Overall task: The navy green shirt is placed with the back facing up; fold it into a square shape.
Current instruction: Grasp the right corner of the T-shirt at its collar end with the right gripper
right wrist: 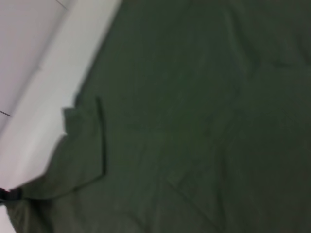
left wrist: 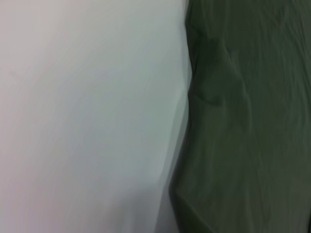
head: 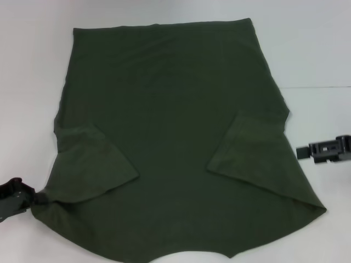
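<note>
- Head view shows the left gripper (head: 34,198), a black claw, low at the near left. It pinches the near left corner of the shirt, and the cloth bunches into a little knot there.
- I think it holds that corner so it can lift that side and fold it over.
- The large dark olive-green cotton T-shirt (head: 175,120) lies spread flat on the white table (head: 33,66), plain side up. Its neck end is nearest the robot.
- Both short sleeves are already tucked in on top of the body, so the sides are straighter for making a square.
- The right gripper (head: 300,153), also black, sits farther back, just beside the right edge of the shirt and not touching it. It points in toward the cloth. I cannot tell if its fingers are apart or together.
</note>
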Controlling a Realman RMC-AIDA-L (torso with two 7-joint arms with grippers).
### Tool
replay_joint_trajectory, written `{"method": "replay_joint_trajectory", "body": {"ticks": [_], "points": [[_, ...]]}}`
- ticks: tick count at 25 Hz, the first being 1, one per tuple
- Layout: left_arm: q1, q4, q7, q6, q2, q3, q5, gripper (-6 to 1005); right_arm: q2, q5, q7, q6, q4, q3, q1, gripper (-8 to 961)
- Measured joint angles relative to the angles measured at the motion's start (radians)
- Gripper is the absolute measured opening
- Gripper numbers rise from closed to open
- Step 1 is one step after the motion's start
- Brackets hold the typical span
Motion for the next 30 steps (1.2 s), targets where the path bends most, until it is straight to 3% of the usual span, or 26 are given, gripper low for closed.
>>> {"method": "replay_joint_trajectory", "body": {"ticks": [6,30], "points": [[-0.003,-0.004,0.0,0.002,0.0,0.0,-0.001,4,-0.002,-0.097,0.069,0.005,0.001,0.001,0.026,842],[-0.023,-0.008,0.0,0.001,0.004,0.006,-0.003,5,-0.006,-0.098,0.183,0.05,0.028,0.04,-0.022,835]]}}
